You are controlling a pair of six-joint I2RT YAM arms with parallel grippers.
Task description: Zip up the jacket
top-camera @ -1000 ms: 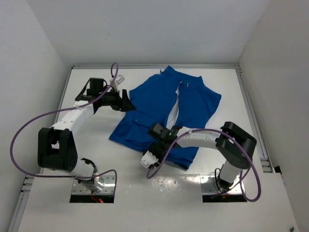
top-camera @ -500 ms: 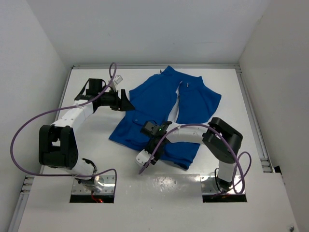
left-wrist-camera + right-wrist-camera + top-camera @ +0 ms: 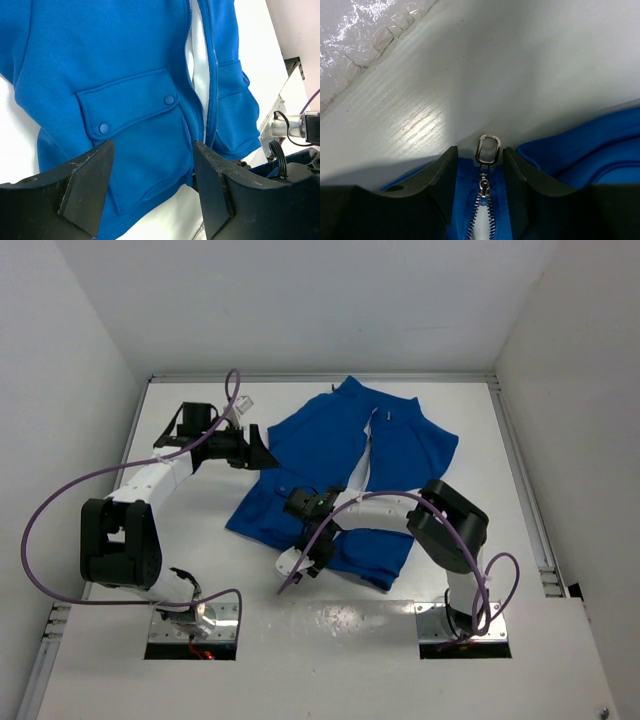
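Observation:
The bright blue jacket [image 3: 400,455] lies flat on the white table, collar at the far side, its front zipper partly open with white lining showing. My right gripper [image 3: 312,540] sits at the near hem. In the right wrist view its fingers straddle the silver zipper pull [image 3: 488,149] with a narrow gap on each side, not touching it; the zipper teeth [image 3: 482,215] run back between them. My left gripper [image 3: 262,448] is wide open at the jacket's left edge. In the left wrist view it hovers over a flap pocket [image 3: 127,107], empty.
The white table [image 3: 200,540] is walled on three sides. Purple cables loop beside both arms. A shiny crinkled patch [image 3: 340,620] lies at the near edge and shows in the right wrist view [image 3: 370,30]. The right arm's metal base [image 3: 280,130] shows in the left wrist view.
My right arm has shifted slightly left along the jacket's near hem, keeping the gripper near the bottom of the zipper. The left arm has not moved.

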